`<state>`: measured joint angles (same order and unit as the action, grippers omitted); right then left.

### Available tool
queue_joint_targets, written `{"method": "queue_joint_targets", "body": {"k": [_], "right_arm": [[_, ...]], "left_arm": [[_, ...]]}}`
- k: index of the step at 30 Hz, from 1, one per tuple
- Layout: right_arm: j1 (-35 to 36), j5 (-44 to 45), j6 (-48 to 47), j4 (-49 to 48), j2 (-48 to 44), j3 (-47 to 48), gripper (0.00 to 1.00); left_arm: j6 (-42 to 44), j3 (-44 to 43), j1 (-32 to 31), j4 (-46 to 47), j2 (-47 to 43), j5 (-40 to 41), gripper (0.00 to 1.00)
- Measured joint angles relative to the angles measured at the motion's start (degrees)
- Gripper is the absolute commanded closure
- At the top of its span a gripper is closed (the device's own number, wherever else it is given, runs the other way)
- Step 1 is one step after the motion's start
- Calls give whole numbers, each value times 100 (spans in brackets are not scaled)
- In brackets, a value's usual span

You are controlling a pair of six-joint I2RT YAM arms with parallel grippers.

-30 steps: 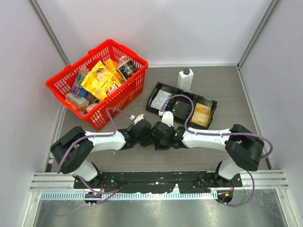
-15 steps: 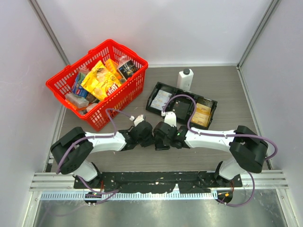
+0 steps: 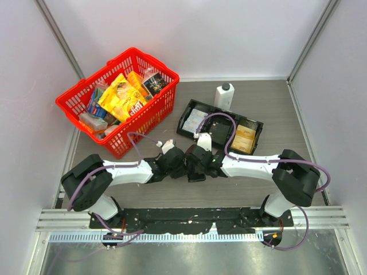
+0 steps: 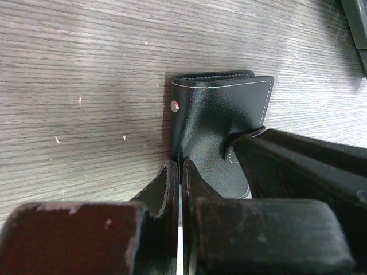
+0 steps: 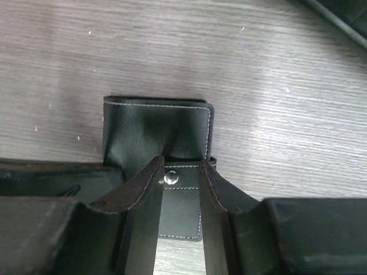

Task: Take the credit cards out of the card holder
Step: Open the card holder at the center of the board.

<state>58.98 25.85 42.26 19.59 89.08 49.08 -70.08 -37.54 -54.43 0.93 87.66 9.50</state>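
Card holder (image 4: 221, 120) touches left fingers (image 4: 163, 192), pressed together; right fingers (image 5: 143, 200) spread (astride snap tab (image 5: 180, 206)).

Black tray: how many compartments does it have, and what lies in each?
3. Left: a pale card. Middle: looks dark, partly hidden by the right arm's cable. Right: golden-yellow cards. Contents under the cable may be hidden.
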Motion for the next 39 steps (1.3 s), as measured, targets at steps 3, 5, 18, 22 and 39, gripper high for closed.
{"method": "queue_joint_targets", "body": {"k": [3, 5, 18, 22, 39], "right_arm": [[-44, 177, 35, 74, 79, 68, 71], [-57, 317, 55, 190, 85, 92, 77], [52, 146, 15, 243, -339, -234, 55], [72, -127, -125, -129, -444, -249, 53], [87, 173, 42, 39, 35, -76, 80]], "left_arm": [[-28, 2, -4, -13, -4, 17, 100], [-42, 9, -13, -11, -7, 37, 100], [-153, 61, -37, 48, -24, 90, 100], [-153, 61, -37, 52, -24, 87, 100], [-197, 103, -9, 125, -72, 13, 100]]}}
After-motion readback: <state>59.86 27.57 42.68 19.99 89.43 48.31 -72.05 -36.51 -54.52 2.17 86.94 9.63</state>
